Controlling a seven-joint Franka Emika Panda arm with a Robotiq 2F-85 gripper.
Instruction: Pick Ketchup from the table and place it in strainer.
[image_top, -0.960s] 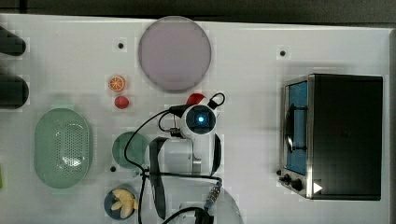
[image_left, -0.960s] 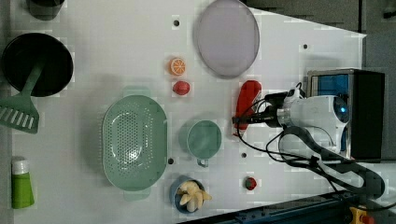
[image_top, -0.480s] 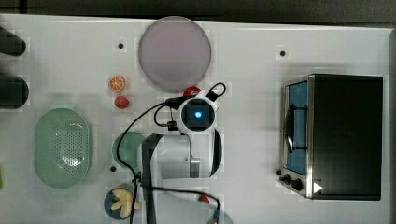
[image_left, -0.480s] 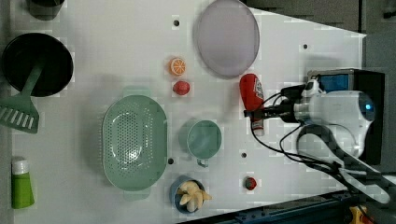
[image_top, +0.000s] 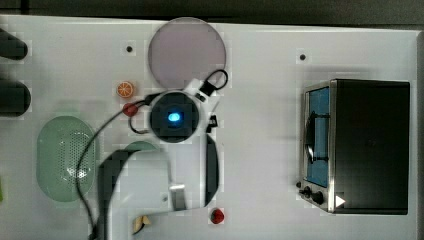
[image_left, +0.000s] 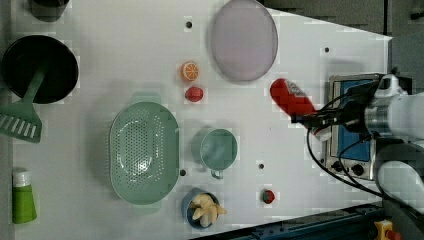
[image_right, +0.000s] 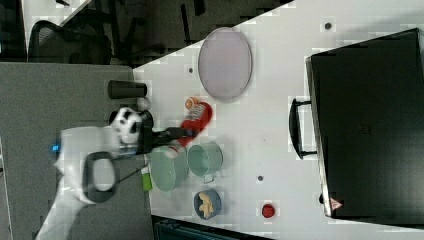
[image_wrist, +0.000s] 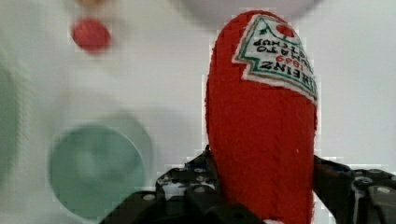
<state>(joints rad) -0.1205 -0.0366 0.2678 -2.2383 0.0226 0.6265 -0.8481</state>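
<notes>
Black two-finger gripper (image_wrist: 261, 196) on the white Franka arm: fingers closed narrowly around the tapered lower part of the red fabric toy ketchup bottle (image_wrist: 261, 135), one dark finger on each side of its body. Bottle: matte, faintly textured red surface, rounded broad end pointing away from the gripper, white printed label (image_wrist: 280, 56) with green edging near that end. In the left view the gripper (image_left: 307, 120) carries the ketchup bottle (image_left: 290, 97) tilted and lifted above the white table (image_left: 125, 30), just below the large grey-lilac round plate (image_left: 243, 40) and well apart from the strainer. Pale mint-green oval plastic strainer (image_left: 144, 152): thick rim, perforated dotted bottom, holding nothing, lying toward the left view's left. Small round green bowl (image_left: 218, 149): smooth, glossy, with a small handle, just beside the strainer toward the left view's right. Small red round fruit (image_left: 194, 93) and orange citrus slice (image_left: 189, 71): near each other on the table between the strainer and the plate. Small blue dish of pale yellow pieces (image_left: 202, 209): near the strainer's lower end. Black and steel toaster oven (image_top: 360, 145): boxy, blue-tinted door, at the top view's right.
</notes>
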